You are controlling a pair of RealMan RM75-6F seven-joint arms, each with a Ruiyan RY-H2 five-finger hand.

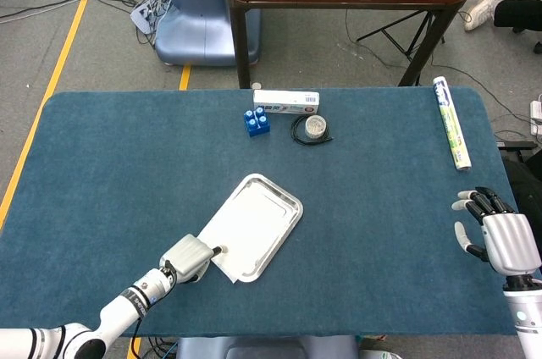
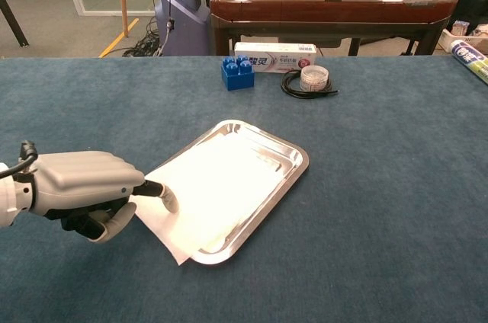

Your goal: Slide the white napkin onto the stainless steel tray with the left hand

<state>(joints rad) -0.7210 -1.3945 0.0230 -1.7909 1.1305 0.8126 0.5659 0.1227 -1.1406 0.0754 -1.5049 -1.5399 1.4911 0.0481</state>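
The white napkin lies mostly inside the stainless steel tray, its near-left corner hanging over the tray's rim onto the cloth. My left hand sits at that corner, one finger stretched out and pressing the napkin's edge, the other fingers curled under. My right hand hangs above the table's right edge, fingers apart, holding nothing; the chest view does not show it.
At the back stand a blue block, a toothpaste box and a small tin with a black cable. A rolled packet lies back right. The table edge runs just below my left hand.
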